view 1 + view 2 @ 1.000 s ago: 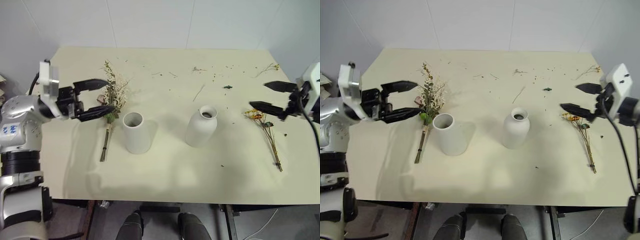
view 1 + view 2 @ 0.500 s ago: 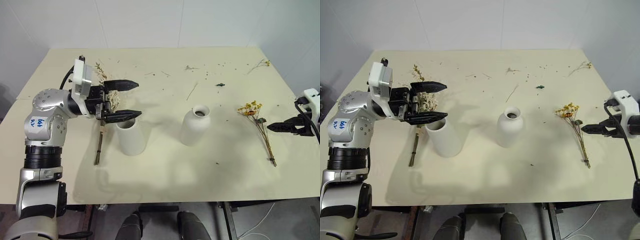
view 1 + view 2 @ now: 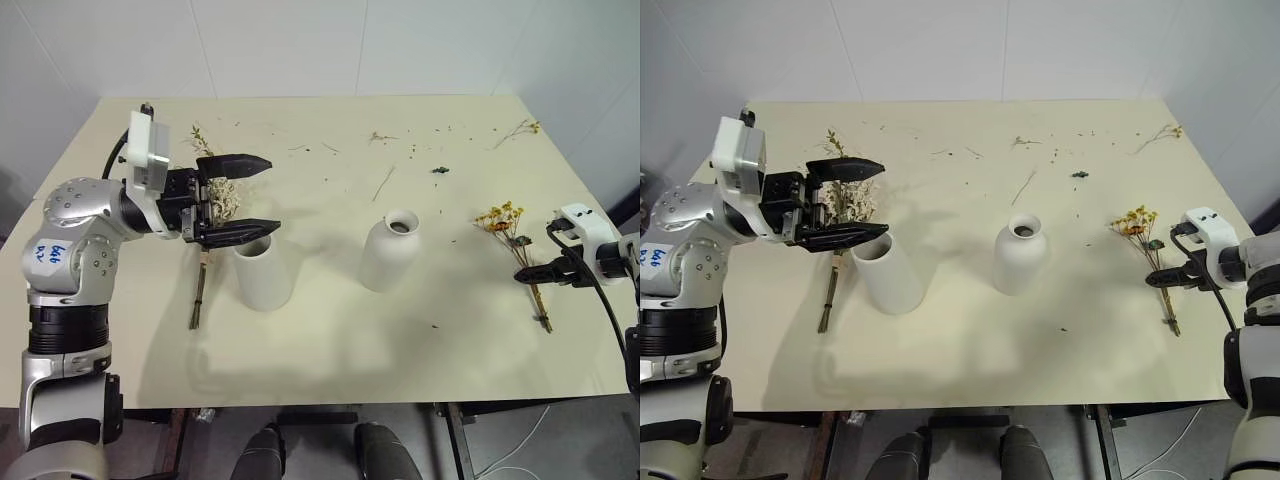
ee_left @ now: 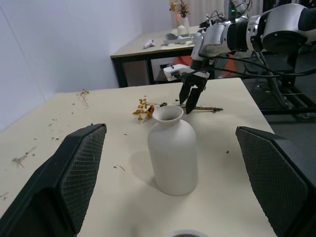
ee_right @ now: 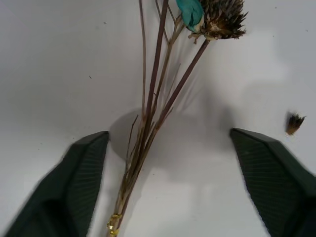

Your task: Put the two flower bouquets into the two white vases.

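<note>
Two thin stems could slip: the right tool [image 3: 524,276], spread astride the yellow bunch [image 3: 516,248] near the tabletop's right edge (left tool [image 3: 262,196] released).

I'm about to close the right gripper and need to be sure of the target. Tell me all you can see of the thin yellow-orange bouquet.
The thin bouquet lies flat on the cream table, to the right of the bottle-shaped vase. Small yellow-orange heads fan out at its far end; slim brown stems run back toward the near edge, bound near their tips by a small gold tie. One teal bit and a spiky dried head sit among the stems. The right gripper is low over the mid-stems, fingers open on either side, not yet closed on them.
</note>
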You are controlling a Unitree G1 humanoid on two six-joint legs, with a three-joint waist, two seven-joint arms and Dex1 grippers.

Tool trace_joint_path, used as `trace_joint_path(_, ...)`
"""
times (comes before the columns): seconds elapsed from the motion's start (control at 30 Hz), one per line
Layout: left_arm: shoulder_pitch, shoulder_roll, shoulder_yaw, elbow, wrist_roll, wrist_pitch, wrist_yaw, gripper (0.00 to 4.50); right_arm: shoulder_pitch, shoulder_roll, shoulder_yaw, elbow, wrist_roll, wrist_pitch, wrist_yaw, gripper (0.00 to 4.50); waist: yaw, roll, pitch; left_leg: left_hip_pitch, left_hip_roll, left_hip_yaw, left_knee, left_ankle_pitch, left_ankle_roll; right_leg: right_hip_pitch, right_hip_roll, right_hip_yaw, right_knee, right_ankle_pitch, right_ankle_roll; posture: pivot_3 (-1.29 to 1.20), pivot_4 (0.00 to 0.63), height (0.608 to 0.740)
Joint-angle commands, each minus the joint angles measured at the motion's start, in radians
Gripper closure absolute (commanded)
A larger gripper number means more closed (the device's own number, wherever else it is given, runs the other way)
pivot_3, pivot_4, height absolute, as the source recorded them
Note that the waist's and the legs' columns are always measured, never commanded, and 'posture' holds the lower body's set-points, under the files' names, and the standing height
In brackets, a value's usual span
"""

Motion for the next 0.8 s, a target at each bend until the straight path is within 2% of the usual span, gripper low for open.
trace_joint_path(0.03, 0.003, 0.018, 0.022, -0.048, -0.025, 0.006, 0.011, 0.00, -0.023, 0.006, -0.021, 0.026, -0.002, -0.008, 0.033, 1.87, 0.000, 0.000, 0.000, 0.000, 0.000, 0.000, 0.000, 0.000, 0.000, 0.000, 0.000, 0.000, 0.000, 0.000, 0.000, 0.00, 0.150, 0.740)
trace_joint_path(0.17, -0.019, 0.012, 0.011, -0.029, -0.016, -0.004, 0.004, 0.00, -0.037, 0.003, -0.036, 0.035, 0.000, -0.011, 0.036, 3.23, 0.001, 0.000, 0.000, 0.000, 0.000, 0.000, 0.000, 0.000, 0.000, 0.000, 0.000, 0.000, 0.000, 0.000, 0.000, 0.00, 0.150, 0.740)
trace_joint_path(0.27, -0.044, 0.002, -0.004, 0.002, -0.004, -0.021, -0.009, 0.00, -0.047, -0.002, -0.084, 0.029, 0.033, -0.007, 0.022, 3.85, 0.002, 0.000, 0.000, 0.000, 0.000, 0.000, 0.000, 0.000, 0.000, 0.000, 0.000, 0.000, 0.000, 0.000, 0.000, 0.00, 0.150, 0.740)
trace_joint_path(0.33, -0.058, -0.002, -0.013, 0.020, 0.000, -0.029, -0.018, 0.00, -0.048, -0.011, -0.130, 0.004, 0.067, -0.018, 0.018, 4.47, 0.001, 0.000, 0.000, 0.000, 0.000, 0.000, 0.000, 0.000, 0.000, 0.000, 0.000, 0.000, 0.000, 0.000, 0.000, 0.00, 0.150, 0.740)
trace_joint_path(0.4, -0.069, -0.004, -0.019, 0.040, 0.003, -0.037, -0.024, 0.00, -0.048, -0.013, -0.176, -0.028, 0.103, -0.035, 0.023, 4.49, 0.000, 0.000, 0.000, 0.000, 0.000, 0.000, 0.000, 0.000, 0.000, 0.000, 0.000, 0.000, 0.000, 0.000, 0.000, 0.00, 0.150, 0.740)
trace_joint_path(0.5, -0.080, -0.007, -0.026, 0.075, 0.012, -0.054, -0.033, 0.00, -0.081, 0.021, -0.338, -0.149, 0.238, -0.014, -0.072, 4.49, -0.002, 0.001, 0.000, 0.000, 0.000, 0.000, 0.000, 0.000, 0.000, 0.000, 0.000, 0.000, 0.000, 0.000, 0.000, 0.00, 0.150, 0.740)
trace_joint_path(0.63, -0.104, -0.012, -0.036, 0.143, 0.028, -0.082, -0.050, 0.00, 0.026, 0.107, -0.512, -0.612, 0.453, 0.091, -0.098, 4.49, -0.001, 0.001, 0.001, 0.000, 0.001, 0.000, -0.001, 0.000, -0.001, -0.001, 0.001, 0.000, 0.001, 0.000, 0.000, 0.00, 0.150, 0.740)
trace_joint_path(0.7, -0.118, -0.019, -0.042, 0.178, 0.037, -0.098, -0.059, 0.00, 0.089, 0.180, -0.601, -0.828, 0.552, 0.112, -0.173, 4.49, 0.005, 0.001, 0.001, 0.000, 0.002, -0.001, -0.001, 0.000, -0.001, -0.001, 0.002, 0.000, 0.001, 0.000, 0.000, 0.00, 0.150, 0.740)
trace_joint_path(0.8, -0.132, -0.031, -0.047, 0.212, 0.048, -0.114, -0.067, 0.00, 0.143, 0.268, -0.672, -1.036, 0.661, 0.152, -0.276, 4.49, 0.013, 0.001, 0.001, -0.002, 0.002, -0.002, 0.000, 0.000, -0.001, -0.001, 0.002, -0.001, 0.001, 0.000, 0.000, 0.00, 0.150, 0.740)
